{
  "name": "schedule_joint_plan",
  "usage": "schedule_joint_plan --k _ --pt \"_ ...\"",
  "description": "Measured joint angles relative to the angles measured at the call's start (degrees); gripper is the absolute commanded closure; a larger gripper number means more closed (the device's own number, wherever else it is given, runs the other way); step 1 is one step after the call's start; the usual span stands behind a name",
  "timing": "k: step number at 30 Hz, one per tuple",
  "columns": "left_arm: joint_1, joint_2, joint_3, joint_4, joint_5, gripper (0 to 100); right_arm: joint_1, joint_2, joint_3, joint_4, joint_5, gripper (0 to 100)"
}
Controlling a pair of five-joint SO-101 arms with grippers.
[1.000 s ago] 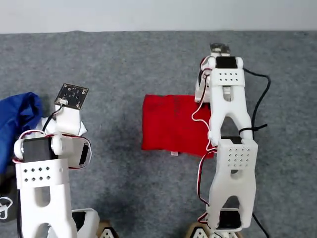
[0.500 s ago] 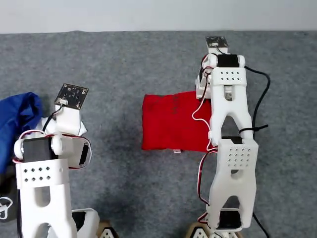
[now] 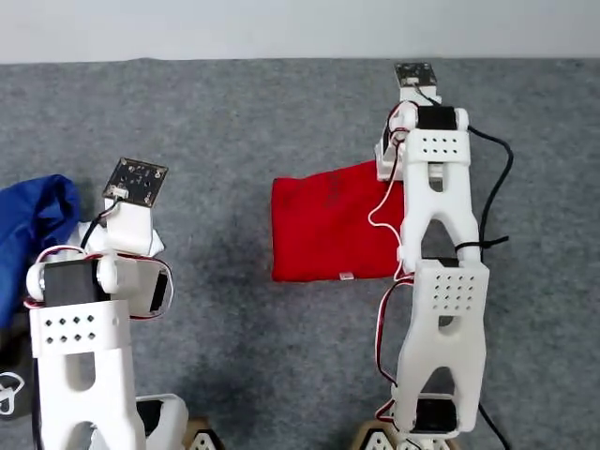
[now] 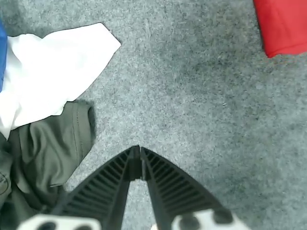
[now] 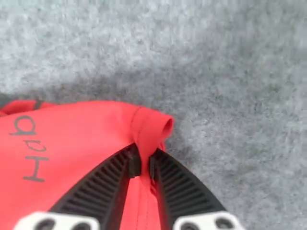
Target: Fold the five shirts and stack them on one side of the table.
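Observation:
A folded red shirt (image 3: 328, 230) lies mid-table; its far right corner is lifted. My right gripper (image 5: 141, 165) is shut on the red shirt (image 5: 72, 158) at a bunched hem near that corner, and the right arm (image 3: 433, 187) stretches over the shirt's right edge. My left gripper (image 4: 139, 163) is shut, empty, hovering over bare grey felt. Near it lie a white shirt (image 4: 53, 76) and a dark olive shirt (image 4: 43, 158). A corner of the red shirt (image 4: 283, 24) shows farther off. A blue shirt (image 3: 33, 225) is bunched at the table's left edge beside the left arm (image 3: 94, 300).
The table is covered in grey felt (image 3: 234, 122). A dark garment (image 3: 9, 375) sits at the near left edge. Open felt stretches along the far side and between the two arms.
The right gripper pulled the red shirt's far right corner up and away; the shirt shifted slightly right and its far edge now slants. The left arm stayed still.

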Motion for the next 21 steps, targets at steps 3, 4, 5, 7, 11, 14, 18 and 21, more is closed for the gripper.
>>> schedule_joint_plan --k 3,4,5,7,11,14,18,21 --pt "0.0 0.0 0.0 0.0 0.0 99 0.0 0.0 -0.5 2.2 0.0 76.7" --pt "0.0 0.0 0.0 0.0 0.0 99 0.0 0.0 -1.7 3.4 0.0 74.6" --pt "0.0 0.0 0.0 0.0 0.0 99 0.0 0.0 -2.9 4.6 0.0 73.8" --pt "0.0 0.0 0.0 0.0 0.0 99 0.0 -0.1 -5.9 7.1 0.0 73.9" --pt "0.0 0.0 0.0 0.0 0.0 99 0.0 -1.9 -11.4 12.3 0.0 73.9" --pt "0.0 0.0 0.0 0.0 0.0 99 0.0 -2.9 -13.7 14.4 0.0 77.9" --pt "0.0 0.0 -0.3 0.0 0.0 99 0.0 -4.4 -13.5 14.4 0.0 97.2" --pt "0.0 0.0 -2.5 1.0 0.0 99 0.0 -8.4 -8.4 14.4 0.5 97.2"
